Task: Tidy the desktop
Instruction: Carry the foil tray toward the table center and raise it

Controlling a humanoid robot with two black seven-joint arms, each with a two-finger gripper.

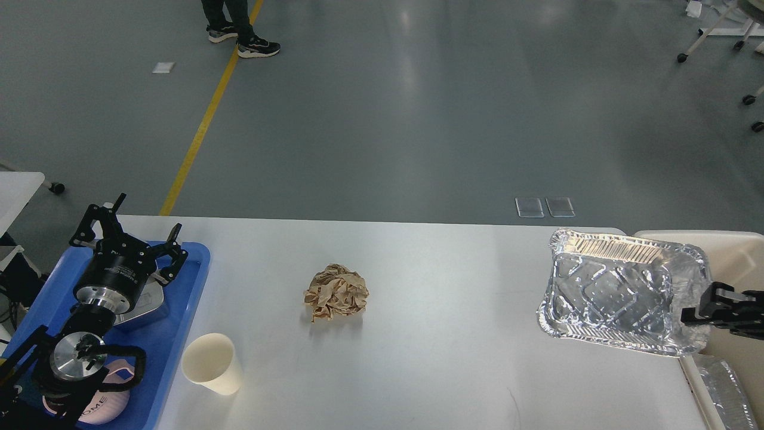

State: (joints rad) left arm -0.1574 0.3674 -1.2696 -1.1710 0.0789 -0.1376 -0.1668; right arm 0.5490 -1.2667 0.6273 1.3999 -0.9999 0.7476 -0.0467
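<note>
Left arm (pixel 89 322): matte black casings are seen, broken by polished silver collars at two joints. A black cable loop is routed beside the lower joint. Small white lettering is printed on the wrist housing; it cannot be read. Left hand (pixel 128 236): black skeletal linkage fingers. Right hand (pixel 725 307): black and blocky, only partly shown.
</note>
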